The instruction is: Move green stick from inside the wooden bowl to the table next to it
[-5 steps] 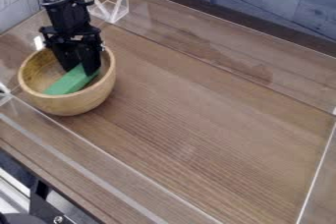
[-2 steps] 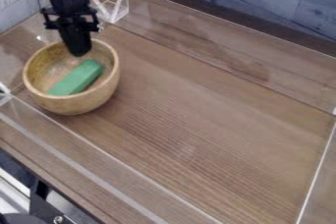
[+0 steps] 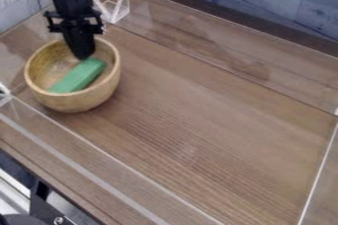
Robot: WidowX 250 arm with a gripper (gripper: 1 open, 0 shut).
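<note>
The green stick lies flat inside the wooden bowl, slanted toward the bowl's right side. The bowl stands at the far left of the table. My gripper points straight down over the back of the bowl, its dark fingers pressed together and shut. Its tips are just above the stick's far end. I see nothing between the fingers, and the stick rests on the bowl's floor.
Clear acrylic walls edge the tabletop: a front wall, a right wall and a back wall. A clear bracket stands behind the bowl. Brown tabletop stretches to the right of the bowl.
A second ago the fingers stood open, low in the bowl around the stick. They have shut and risen. The stick stayed in the bowl and shifted slightly to the right.
</note>
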